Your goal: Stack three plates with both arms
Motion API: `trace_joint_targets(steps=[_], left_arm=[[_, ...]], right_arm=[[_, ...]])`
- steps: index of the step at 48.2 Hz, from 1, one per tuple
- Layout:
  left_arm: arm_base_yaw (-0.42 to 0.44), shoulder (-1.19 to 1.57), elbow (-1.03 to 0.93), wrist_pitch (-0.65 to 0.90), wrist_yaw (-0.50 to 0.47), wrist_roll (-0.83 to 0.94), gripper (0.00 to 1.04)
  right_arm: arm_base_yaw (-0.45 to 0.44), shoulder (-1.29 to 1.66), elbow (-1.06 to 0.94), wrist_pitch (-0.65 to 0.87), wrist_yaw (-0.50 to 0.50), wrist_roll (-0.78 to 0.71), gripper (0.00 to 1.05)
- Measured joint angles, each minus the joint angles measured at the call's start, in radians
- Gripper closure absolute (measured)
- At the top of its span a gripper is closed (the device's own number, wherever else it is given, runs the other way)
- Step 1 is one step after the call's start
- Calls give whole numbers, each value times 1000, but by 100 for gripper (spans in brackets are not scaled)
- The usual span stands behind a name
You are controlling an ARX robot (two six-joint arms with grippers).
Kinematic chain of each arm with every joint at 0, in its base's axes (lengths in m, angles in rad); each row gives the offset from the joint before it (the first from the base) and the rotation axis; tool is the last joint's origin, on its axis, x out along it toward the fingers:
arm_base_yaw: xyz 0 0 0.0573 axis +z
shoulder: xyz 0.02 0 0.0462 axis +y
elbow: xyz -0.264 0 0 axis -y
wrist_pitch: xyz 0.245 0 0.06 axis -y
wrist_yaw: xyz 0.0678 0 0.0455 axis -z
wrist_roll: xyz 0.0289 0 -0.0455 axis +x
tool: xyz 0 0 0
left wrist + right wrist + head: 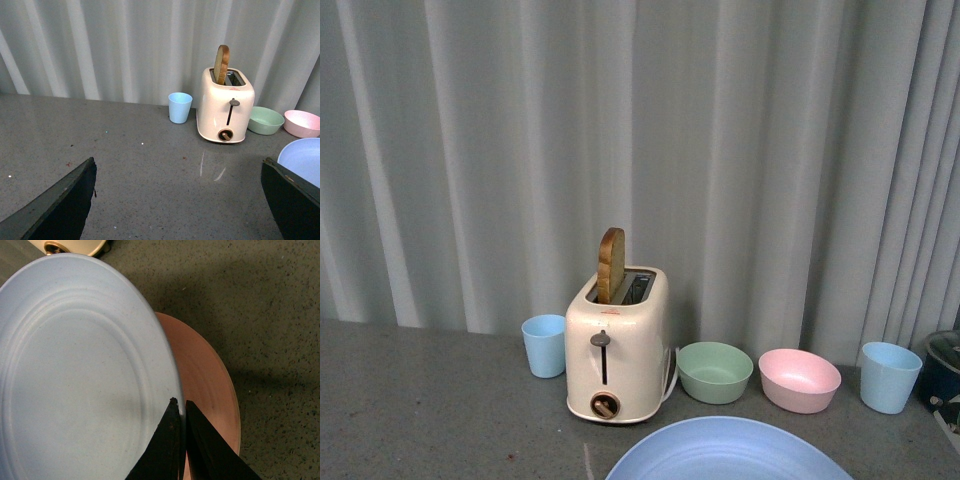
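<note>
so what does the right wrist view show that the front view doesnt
Only the right wrist view shows the pink plate lying under the light blue plate, and the right gripper with its fingers closed on the blue plate's rim.

Only the front view shows the toast standing in the toaster's slot, the green bowl, the pink bowl, both blue cups and the curtain.

Both show the light blue plate, the grey table and the toaster, though the wrist view catches only its base.
</note>
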Motion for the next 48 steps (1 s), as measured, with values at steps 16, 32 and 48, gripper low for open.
trace_joint_targets(steps=[16,32,48], left_arm=[[0,0,0,0,0,0,7],[0,0,0,0,0,0,7],[0,0,0,0,0,0,7]], right_arm=[[-11,53,-19,37,-2,10,102],[-35,87,-29,51,-3,15,102],[-39,99,-29,47,-18,20,102]])
